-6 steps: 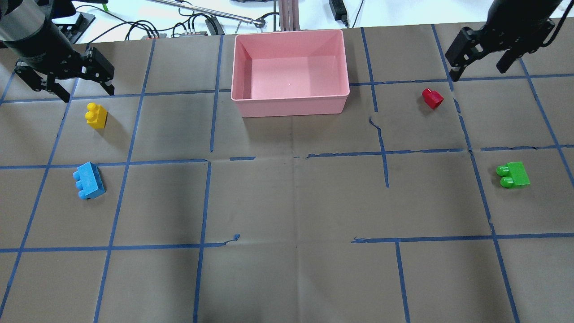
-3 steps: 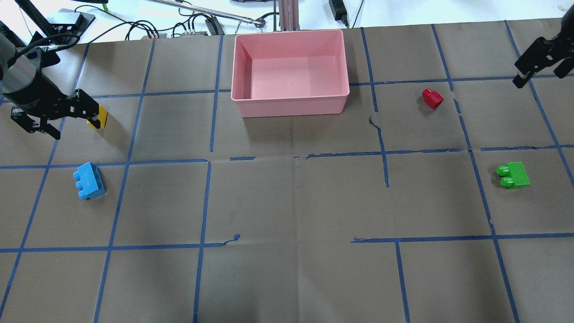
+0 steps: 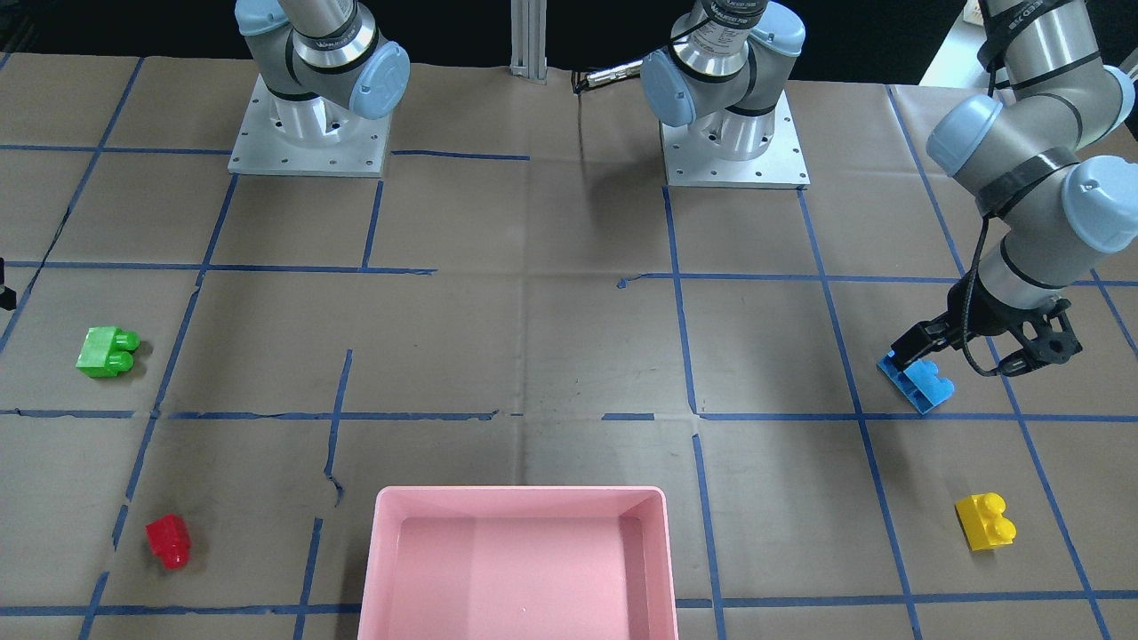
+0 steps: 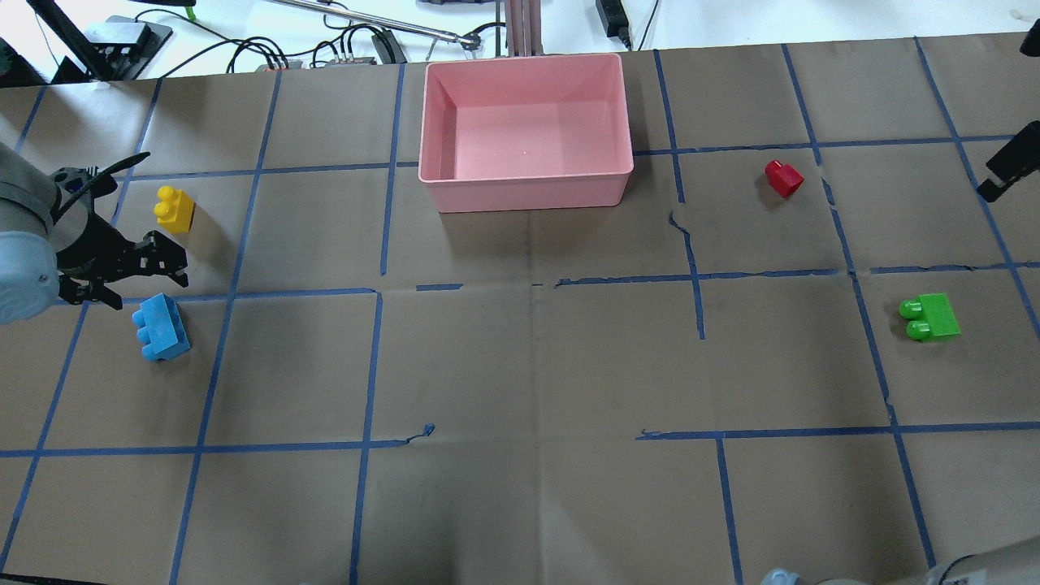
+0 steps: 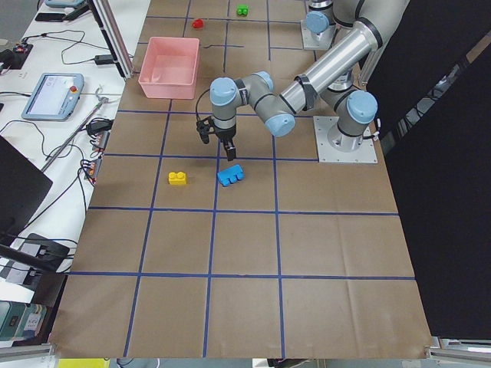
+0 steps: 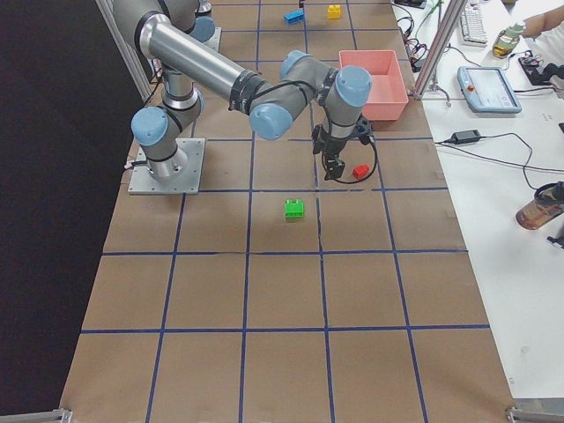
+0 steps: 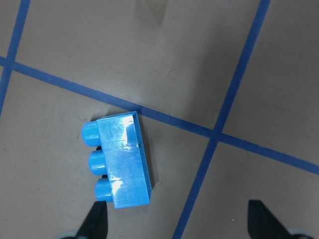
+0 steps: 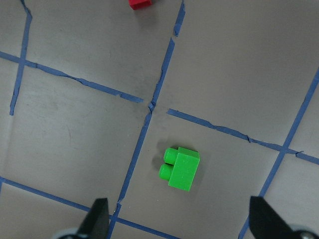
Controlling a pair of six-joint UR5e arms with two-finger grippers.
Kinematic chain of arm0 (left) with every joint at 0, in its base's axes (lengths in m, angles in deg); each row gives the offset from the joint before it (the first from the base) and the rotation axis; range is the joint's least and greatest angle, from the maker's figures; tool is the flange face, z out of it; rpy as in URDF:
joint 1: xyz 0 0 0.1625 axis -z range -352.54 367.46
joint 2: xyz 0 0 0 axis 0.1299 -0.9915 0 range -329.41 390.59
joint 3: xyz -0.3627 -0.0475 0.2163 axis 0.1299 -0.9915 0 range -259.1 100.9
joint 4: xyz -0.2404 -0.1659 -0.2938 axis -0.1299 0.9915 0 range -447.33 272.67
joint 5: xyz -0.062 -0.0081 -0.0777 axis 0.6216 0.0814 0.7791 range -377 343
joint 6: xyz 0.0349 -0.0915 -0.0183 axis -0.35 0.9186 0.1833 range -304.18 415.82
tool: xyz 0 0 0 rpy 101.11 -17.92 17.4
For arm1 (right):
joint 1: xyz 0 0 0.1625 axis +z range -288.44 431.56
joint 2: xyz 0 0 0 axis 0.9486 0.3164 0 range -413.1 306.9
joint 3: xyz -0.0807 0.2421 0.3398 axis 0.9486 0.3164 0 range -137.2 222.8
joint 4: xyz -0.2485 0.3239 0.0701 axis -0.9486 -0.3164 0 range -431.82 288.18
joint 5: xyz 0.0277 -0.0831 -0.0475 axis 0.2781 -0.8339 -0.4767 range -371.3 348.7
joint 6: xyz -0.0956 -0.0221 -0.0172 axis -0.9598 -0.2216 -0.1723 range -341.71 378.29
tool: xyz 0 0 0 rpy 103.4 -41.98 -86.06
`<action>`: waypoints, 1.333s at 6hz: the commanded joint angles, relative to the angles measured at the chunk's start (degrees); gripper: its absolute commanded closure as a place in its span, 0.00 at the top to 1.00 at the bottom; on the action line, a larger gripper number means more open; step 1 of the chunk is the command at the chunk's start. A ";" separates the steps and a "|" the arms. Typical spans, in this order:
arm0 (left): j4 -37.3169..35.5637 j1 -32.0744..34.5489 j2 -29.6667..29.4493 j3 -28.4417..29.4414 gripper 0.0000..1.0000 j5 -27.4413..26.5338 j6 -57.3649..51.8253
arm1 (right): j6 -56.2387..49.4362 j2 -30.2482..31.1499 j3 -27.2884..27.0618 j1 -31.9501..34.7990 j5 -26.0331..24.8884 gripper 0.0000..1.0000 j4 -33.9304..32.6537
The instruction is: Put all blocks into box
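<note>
The blue block (image 4: 162, 327) lies on the table's left side, also in the left wrist view (image 7: 122, 167). My left gripper (image 4: 122, 276) is open and empty, just above and beyond it. The yellow block (image 4: 175, 210) lies farther back. The red block (image 4: 783, 178) and the green block (image 4: 932, 317) lie on the right side. My right gripper (image 8: 179, 219) is open and empty, high over the green block (image 8: 180, 169). Only one of its fingers (image 4: 1006, 167) shows at the overhead view's right edge. The pink box (image 4: 528, 193) stands empty at the back middle.
Brown paper with a blue tape grid (image 4: 699, 276) covers the table. The two arm bases (image 3: 733, 133) stand at the robot's side. Cables and a metal post (image 4: 520, 24) lie beyond the box.
My left gripper has moved from beside the yellow block toward the robot, to over the blue block, uncovering the yellow one. My right gripper has moved right and nearer, mostly out of the overhead view.
</note>
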 commanded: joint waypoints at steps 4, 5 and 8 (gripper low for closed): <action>-9.68 -2.86 -7.79 -1.53 0.97 -2.05 -3.35 | 15.04 -7.14 -17.11 -2.73 -6.98 1.00 -22.20; -10.22 -2.86 -8.07 -1.70 0.97 -1.96 -3.27 | 15.31 -7.26 -18.16 -2.73 -6.55 1.00 -22.15; -10.31 -2.86 -9.39 -1.79 0.80 -2.05 -3.35 | 15.40 -7.78 -19.05 -2.55 -4.54 1.00 -21.79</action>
